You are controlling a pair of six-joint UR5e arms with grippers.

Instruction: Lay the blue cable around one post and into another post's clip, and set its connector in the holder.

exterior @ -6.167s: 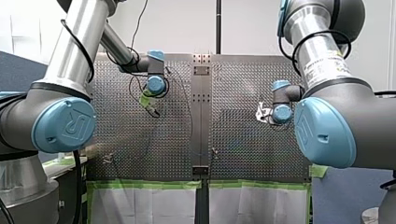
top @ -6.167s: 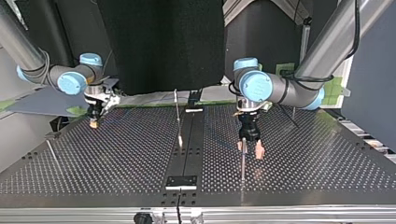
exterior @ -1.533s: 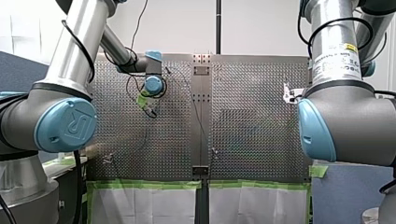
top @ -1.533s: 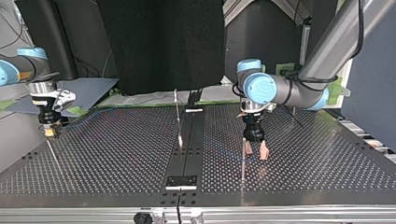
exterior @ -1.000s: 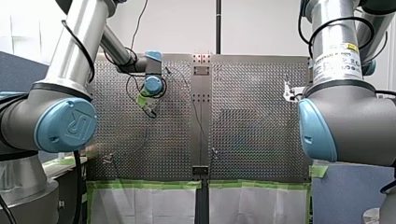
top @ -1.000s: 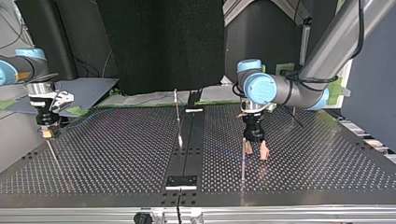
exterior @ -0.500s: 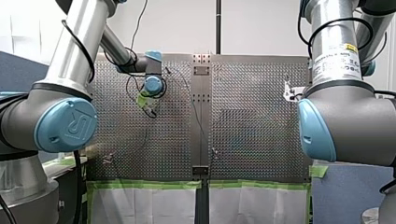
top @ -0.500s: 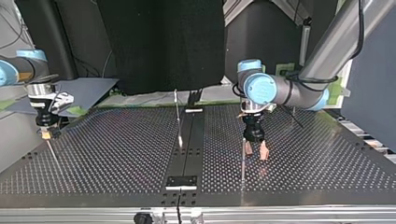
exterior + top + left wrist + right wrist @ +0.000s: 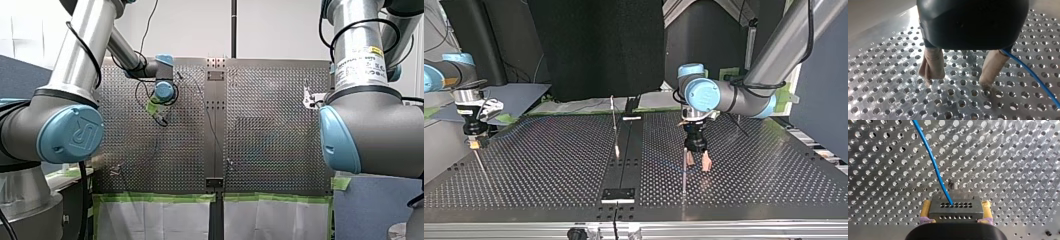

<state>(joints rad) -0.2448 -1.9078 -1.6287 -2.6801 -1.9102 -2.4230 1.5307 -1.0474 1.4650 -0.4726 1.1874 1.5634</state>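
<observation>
The blue cable (image 9: 933,160) ends in its connector (image 9: 956,209), clamped between the right gripper's (image 9: 474,144) yellow pads at the top view's left edge, so seating it in a holder looks under way or done. The left gripper (image 9: 959,78) hangs spread and empty right of centre beside a thin post (image 9: 684,172). The cable passes just outside one finger, and routing seems unfinished.
</observation>
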